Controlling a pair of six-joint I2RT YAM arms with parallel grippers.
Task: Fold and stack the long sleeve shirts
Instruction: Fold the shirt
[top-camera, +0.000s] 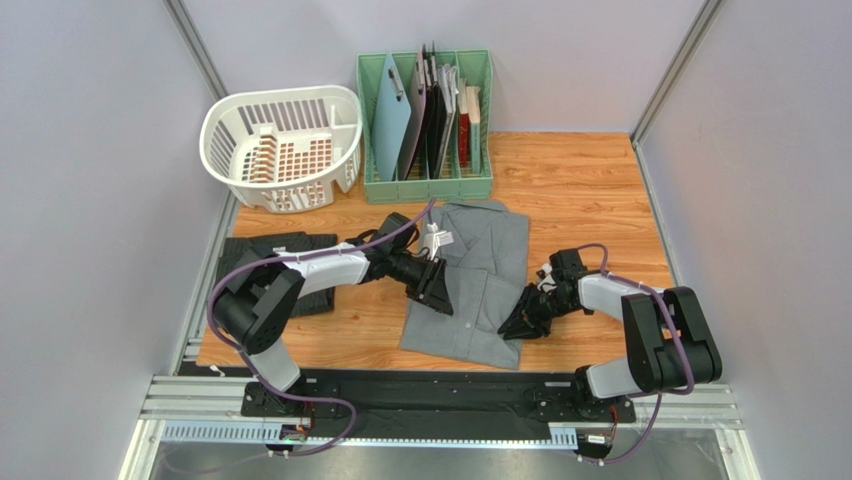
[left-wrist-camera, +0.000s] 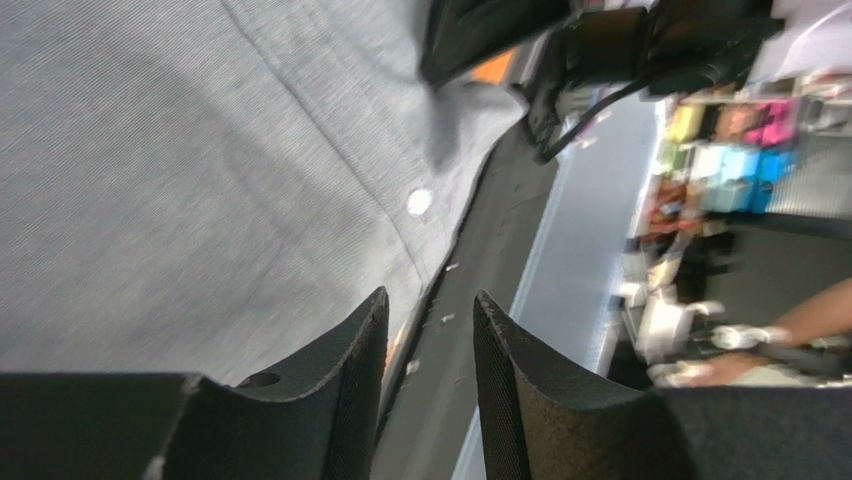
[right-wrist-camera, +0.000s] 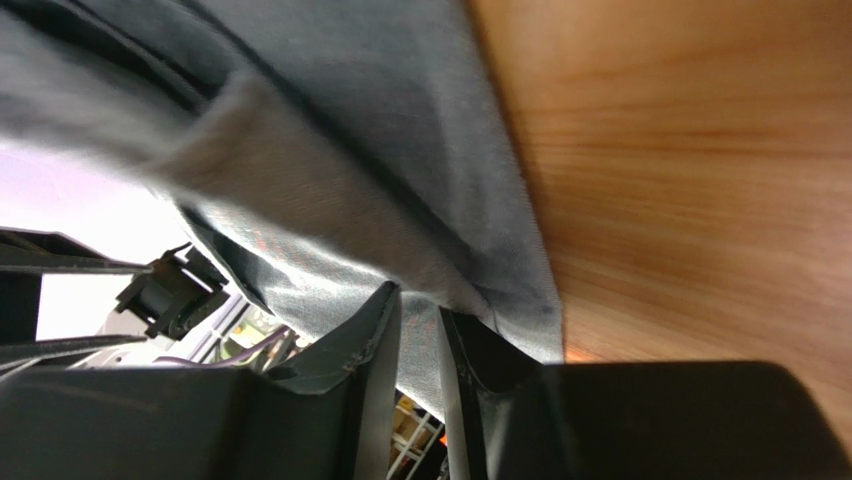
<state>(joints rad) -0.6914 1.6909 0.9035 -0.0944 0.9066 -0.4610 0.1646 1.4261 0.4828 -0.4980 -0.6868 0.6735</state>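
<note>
A plain grey shirt (top-camera: 478, 262) lies partly folded in the middle of the wooden table, collar toward the back. A dark shirt (top-camera: 272, 252) lies folded at the left edge. My left gripper (top-camera: 440, 290) hovers over the grey shirt's left half. In the left wrist view its jaws (left-wrist-camera: 430, 305) stand apart with nothing between them, just past the cloth's edge, near a white button (left-wrist-camera: 420, 201). My right gripper (top-camera: 520, 325) sits at the grey shirt's lower right edge. In the right wrist view its fingers (right-wrist-camera: 420, 300) are slightly apart at a lifted fold of the grey cloth (right-wrist-camera: 330, 200).
A white laundry basket (top-camera: 283, 145) stands at the back left. Beside it is a green rack (top-camera: 428, 180) holding several boards. Bare wood (top-camera: 590, 200) lies to the right of the shirt. A black rail (top-camera: 430, 385) runs along the near edge.
</note>
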